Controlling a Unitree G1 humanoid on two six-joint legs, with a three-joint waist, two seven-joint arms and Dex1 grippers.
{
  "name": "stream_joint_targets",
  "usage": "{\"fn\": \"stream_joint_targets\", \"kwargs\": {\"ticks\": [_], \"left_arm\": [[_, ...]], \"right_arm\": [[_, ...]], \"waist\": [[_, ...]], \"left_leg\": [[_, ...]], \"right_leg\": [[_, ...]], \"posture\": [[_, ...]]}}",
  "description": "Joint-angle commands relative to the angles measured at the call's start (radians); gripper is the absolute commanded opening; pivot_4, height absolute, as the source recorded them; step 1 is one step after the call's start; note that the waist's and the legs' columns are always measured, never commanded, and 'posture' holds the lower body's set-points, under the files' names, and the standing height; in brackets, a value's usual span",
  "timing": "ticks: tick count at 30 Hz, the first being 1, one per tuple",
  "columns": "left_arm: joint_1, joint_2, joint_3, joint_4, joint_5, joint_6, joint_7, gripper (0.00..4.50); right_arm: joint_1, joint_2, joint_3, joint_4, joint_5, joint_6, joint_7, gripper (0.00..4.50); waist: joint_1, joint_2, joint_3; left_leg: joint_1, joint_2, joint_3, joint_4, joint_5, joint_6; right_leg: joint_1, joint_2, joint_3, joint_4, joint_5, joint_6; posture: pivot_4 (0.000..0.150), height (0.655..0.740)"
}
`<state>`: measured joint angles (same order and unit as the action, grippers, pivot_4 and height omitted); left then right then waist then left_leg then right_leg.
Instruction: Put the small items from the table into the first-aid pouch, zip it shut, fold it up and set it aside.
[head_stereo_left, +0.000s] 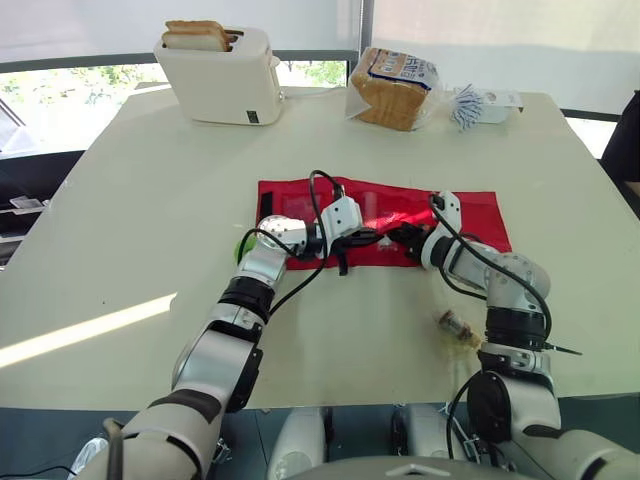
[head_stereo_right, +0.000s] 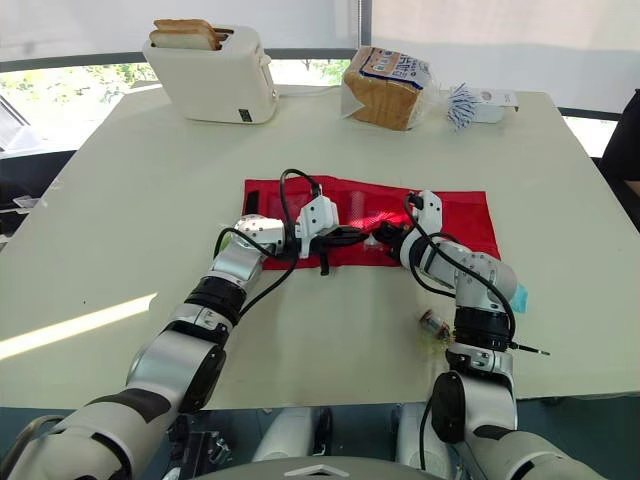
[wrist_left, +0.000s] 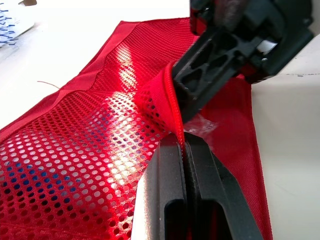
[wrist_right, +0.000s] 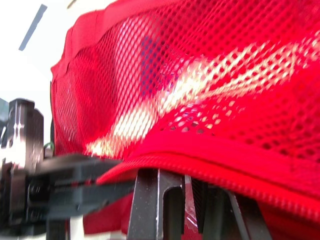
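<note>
Since the mesh pocket (wrist_left: 90, 150) needs its mouth lifted for loading, the left gripper (wrist_left: 184, 144) is clamped on the zip lip (wrist_left: 172, 107) of the first-aid pouch (head_stereo_left: 470, 215) lying flat beneath it, while the right gripper (wrist_right: 187, 184), directly opposite, seems nipped on a clear packet (wrist_left: 201, 127).

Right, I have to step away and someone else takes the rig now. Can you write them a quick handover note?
Left claw: shut on the zipper edge of the red pouch, holding the mesh pocket's mouth up.
Right claw: at that same opening, facing the left one; whether it holds anything is unclear.
The pouch lies unfolded and flat mid-table, pocket unzipped.
Left to do: a small bottle lies beside the right arm, a green item by the left forearm and a blue item near the right elbow. These probably need to go in. Then zip, fold and set aside.
</note>
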<state>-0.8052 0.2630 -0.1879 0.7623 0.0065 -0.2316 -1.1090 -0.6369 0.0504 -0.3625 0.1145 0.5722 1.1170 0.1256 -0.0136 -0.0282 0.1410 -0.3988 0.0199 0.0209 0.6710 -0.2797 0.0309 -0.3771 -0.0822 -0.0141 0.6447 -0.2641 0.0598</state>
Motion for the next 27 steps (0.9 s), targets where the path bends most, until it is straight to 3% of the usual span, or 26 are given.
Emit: {"fn": "stream_joint_targets", "kwargs": {"ticks": [1,8,11,14,27], "left_arm": [[0.016,-0.014,-0.023,-0.04,-0.01,0.002,-0.026,0.0],[0.007,-0.024,-0.032,-0.041,-0.01,0.005,-0.034,0.0],[0.005,-0.017,-0.029,-0.034,-0.008,0.003,-0.033,0.0],[0.001,-0.008,-0.025,-0.023,-0.005,0.0,-0.026,0.0],[-0.051,0.013,-0.007,0.081,0.01,-0.032,0.001,0.0]], "right_arm": [[-0.04,0.027,0.003,0.017,0.008,-0.097,-0.008,0.11],[-0.068,0.079,0.019,0.088,-0.018,-0.257,-0.032,0.11],[-0.032,0.074,0.041,0.048,-0.002,-0.22,-0.015,0.97],[0.022,0.043,0.086,-0.026,-0.001,-0.171,0.008,2.38],[0.264,-0.273,0.327,-0.371,0.007,-0.077,0.243,2.38]], "waist": [[0.0,0.0,0.0],[-0.006,0.0,0.0],[-0.005,0.001,0.0],[-0.004,0.001,0.001],[0.0,0.001,0.001]], "left_leg": [[0.0,0.0,0.0,0.0,0.0,0.0],[0.0,0.0,0.0,0.0,0.0,-0.001],[0.0,0.0,0.0,0.0,0.0,-0.001],[0.0,0.0,0.0,-0.001,0.0,-0.001],[0.0,0.0,0.0,-0.001,-0.002,0.004]], "right_leg": [[0.0,0.0,0.0,0.0,0.0,0.0],[0.0,0.0,0.0,0.0,0.0,0.0],[0.0,0.0,0.0,0.0,0.0,0.0],[0.0,0.0,0.0,0.0,0.0,0.0],[0.0,0.0,0.0,-0.002,0.0,0.0]], "posture": [[0.15,0.74],[0.15,0.74],[0.15,0.74],[0.15,0.74],[0.15,0.74]]}}
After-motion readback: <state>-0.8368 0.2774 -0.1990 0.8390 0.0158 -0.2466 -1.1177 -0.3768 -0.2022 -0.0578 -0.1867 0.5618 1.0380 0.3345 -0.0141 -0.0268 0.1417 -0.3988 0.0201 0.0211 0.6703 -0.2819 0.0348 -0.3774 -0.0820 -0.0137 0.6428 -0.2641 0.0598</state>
